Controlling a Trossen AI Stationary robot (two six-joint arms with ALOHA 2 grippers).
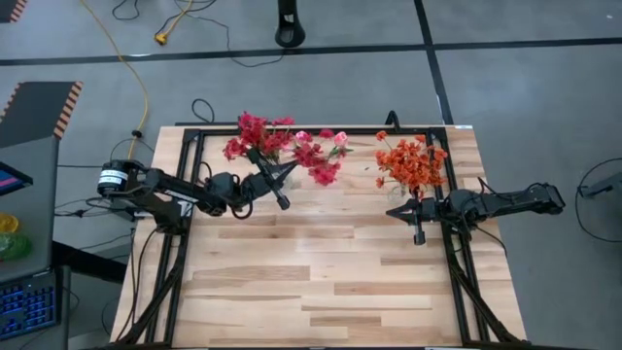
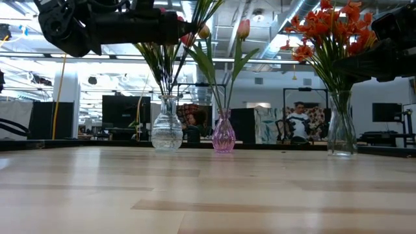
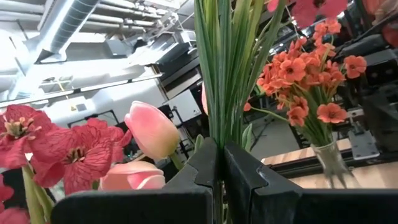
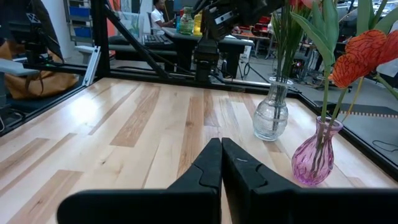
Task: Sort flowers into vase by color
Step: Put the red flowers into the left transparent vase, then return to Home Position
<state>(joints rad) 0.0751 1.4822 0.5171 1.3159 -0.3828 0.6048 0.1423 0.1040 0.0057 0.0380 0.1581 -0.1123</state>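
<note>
- Right gripper (image 1: 419, 231) hangs low at the table's right side, fingers pinched together on nothing.
- Left gripper (image 1: 283, 200) is up high, clamped on a bunch of green stems (image 3: 231, 68), long axis straight up.
- Clear vase (image 2: 167, 132) sits right under it on the far left, and the stems already reach into it.
- Orange flowers (image 1: 412, 161) already stand far right.

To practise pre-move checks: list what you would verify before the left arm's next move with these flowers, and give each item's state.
1. Left jaws clamp green stems: ok.
2. Those stems reach into clear vase: ok.
3. Held sprig's blossom colour: cannot tell.
4. Right jaws shut, empty, above table: ok.
5. Orange flowers alone in tall vase: ok.
6. Pink vase upright: ok.
</note>
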